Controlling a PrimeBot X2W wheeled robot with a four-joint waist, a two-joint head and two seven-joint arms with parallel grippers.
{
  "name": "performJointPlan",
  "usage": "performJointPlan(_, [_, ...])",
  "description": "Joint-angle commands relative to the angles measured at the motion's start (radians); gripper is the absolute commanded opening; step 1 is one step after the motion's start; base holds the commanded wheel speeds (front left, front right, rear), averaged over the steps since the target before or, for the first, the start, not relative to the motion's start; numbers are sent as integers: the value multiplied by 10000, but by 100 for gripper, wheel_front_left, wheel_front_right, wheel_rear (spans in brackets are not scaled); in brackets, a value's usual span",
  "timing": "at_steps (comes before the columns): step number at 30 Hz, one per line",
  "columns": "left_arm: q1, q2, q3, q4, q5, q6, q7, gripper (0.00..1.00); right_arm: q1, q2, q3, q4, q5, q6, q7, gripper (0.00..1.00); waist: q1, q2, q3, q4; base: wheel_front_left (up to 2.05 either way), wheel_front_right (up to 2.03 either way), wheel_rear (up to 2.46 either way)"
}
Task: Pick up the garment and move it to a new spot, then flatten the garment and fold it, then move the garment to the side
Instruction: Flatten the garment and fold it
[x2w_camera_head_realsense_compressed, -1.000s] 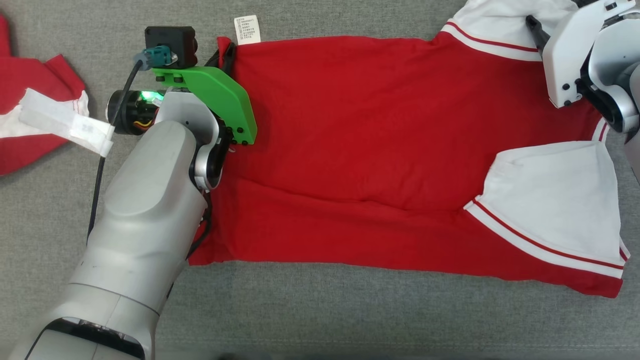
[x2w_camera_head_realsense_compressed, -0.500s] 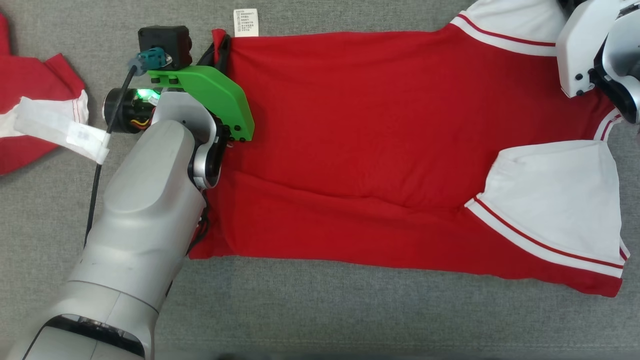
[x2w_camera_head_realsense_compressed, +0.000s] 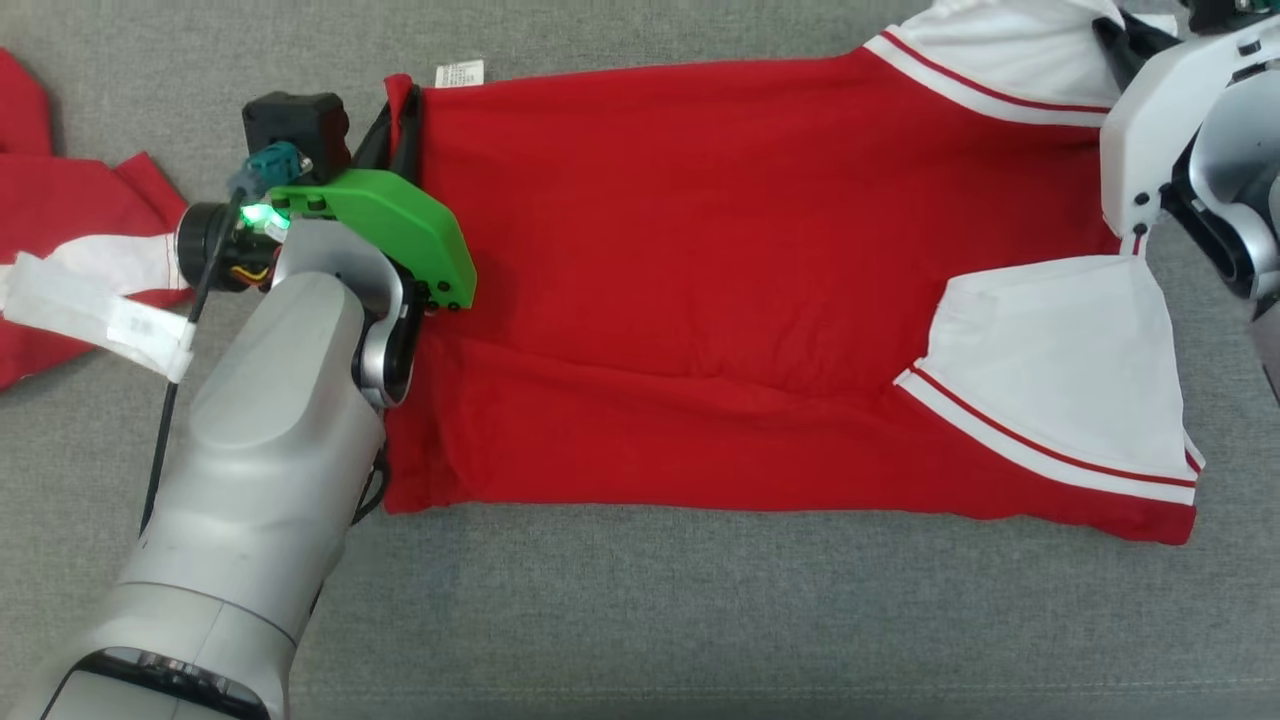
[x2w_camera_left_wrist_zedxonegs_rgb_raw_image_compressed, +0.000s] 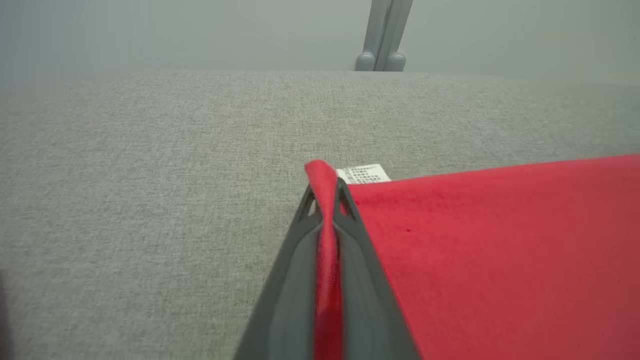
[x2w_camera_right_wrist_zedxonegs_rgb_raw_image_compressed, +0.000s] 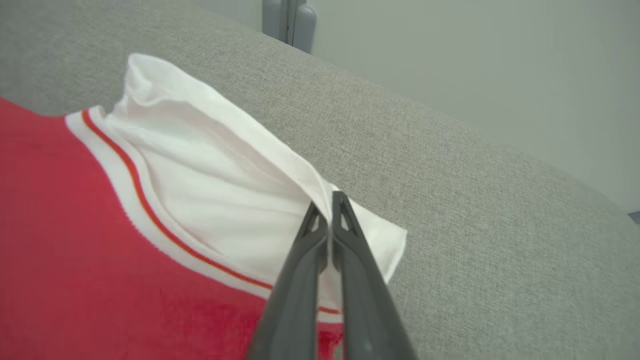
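Tensioning the garment (x2w_camera_head_realsense_compressed: 700, 250) along the cushion's (x2w_camera_head_realsense_compressed: 700, 620) far edge, likely for flattening.
Left gripper (x2w_camera_left_wrist_zedxonegs_rgb_raw_image_compressed: 325, 194) is pinching hem (x2w_camera_left_wrist_zedxonegs_rgb_raw_image_compressed: 320, 172), right gripper (x2w_camera_right_wrist_zedxonegs_rgb_raw_image_compressed: 328, 206) sleeve (x2w_camera_right_wrist_zedxonegs_rgb_raw_image_compressed: 210, 165).

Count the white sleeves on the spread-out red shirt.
2. Far sleeve at the red shirt's top right corner, pinched by the right gripper; near sleeve folded onto the body below it. None seems hidden.

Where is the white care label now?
Head view, upper left: the care label pokes out from the garment at its far edge, just right of the left gripper.
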Motion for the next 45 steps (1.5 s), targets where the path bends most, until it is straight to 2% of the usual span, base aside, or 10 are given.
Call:
performJointPlan(1, [268,150,-38,53,31,-84,-116,0,384,-25,-68,-222,101,-16,73,0,0,0,-298,-140,0,0,0])
performJointPlan(9, [1123,526,-466,-71,451,-468,-803,0,2227,83,-142,-1688,578,-16,641,0,0,0,-949,-416,0,0,0])
performJointPlan(20, [2277,932,-470,-554,734,-520,-1138,0,4759,545,-938,-3428,499,-15,1258,0,0,0,-1542,-586,0,0,0])
performJointPlan(22, [2492,982,-431,-605,739,-493,-1138,0,5121,695,-1069,-3664,418,-15,1361,13,0,0,-1595,-614,0,0,0])
performJointPlan(23, [2579,984,-405,-626,714,-477,-1140,0,5276,775,-1116,-3756,416,-15,1410,42,0,0,-1614,-627,0,0,0])
performJointPlan(24, [2679,972,-364,-652,665,-454,-1138,24,5443,863,-1200,-3817,413,-15,1449,100,0,0,-1640,-644,0,0,0])
performJointPlan(25, [2755,969,-327,-686,639,-460,-1141,92,5551,925,-1254,-3896,388,-15,1439,100,0,0,-1662,-657,0,0,0])
performJointPlan(26, [2847,965,-263,-764,623,-425,-1143,100,5665,998,-1321,-3969,367,-15,1422,100,0,0,-1696,-668,0,0,0])
performJointPlan(34, [4370,932,1176,-2744,824,-263,-1146,100,6319,1512,-2166,-4537,277,-15,1129,100,0,0,-2198,-701,0,0,0])
performJointPlan(45, [7150,104,3725,-5583,2193,-1162,-1139,100,6979,2515,-3925,-4463,442,-9,1253,100,0,0,-2945,-634,0,0,0])
